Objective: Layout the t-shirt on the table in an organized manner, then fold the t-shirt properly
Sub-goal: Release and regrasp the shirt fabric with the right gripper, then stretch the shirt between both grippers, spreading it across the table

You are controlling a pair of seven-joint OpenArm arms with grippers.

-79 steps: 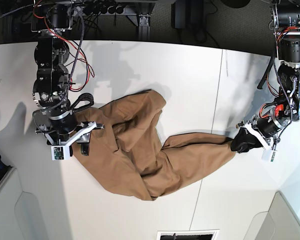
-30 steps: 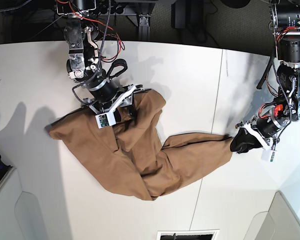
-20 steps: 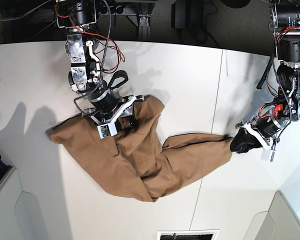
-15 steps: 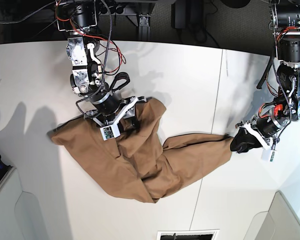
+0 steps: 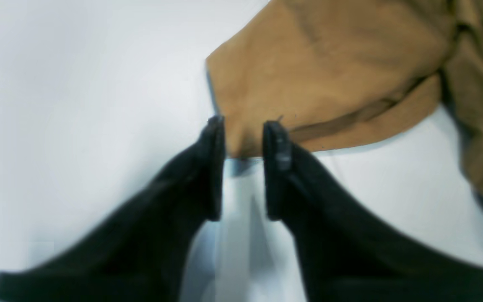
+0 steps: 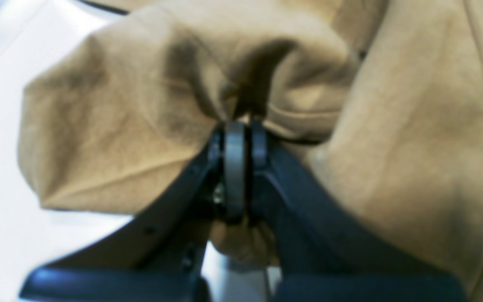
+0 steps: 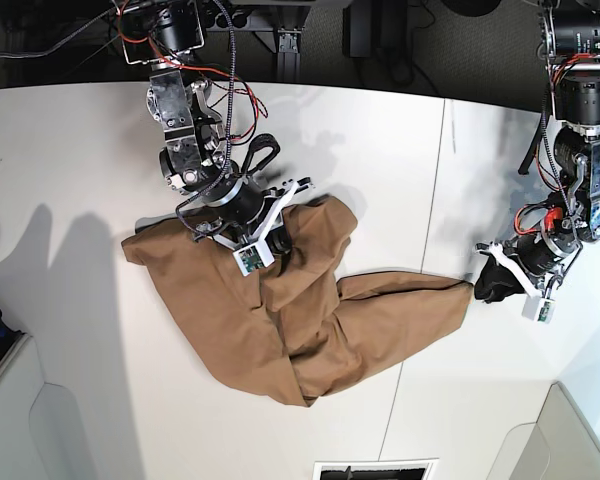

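1. Left wrist view: your left end effector (image 5: 243,126) has its fingers narrowly apart around a corner of the shirt (image 5: 329,79), which fills the upper right over the white bench (image 5: 78,84).
2. Right wrist view: your right end effector (image 6: 241,130) is clamped on a bunched shirt fold at centre.
3. Base view: the shirt (image 7: 280,300) lies crumpled mid-frame; right end effector (image 7: 265,235) upper left of centre, left end effector (image 7: 490,282) at its right tip.

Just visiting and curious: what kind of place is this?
Probably a robotics lab: two wired arms, a right claw and a left claw, handling a tan t-shirt on a bare white table.
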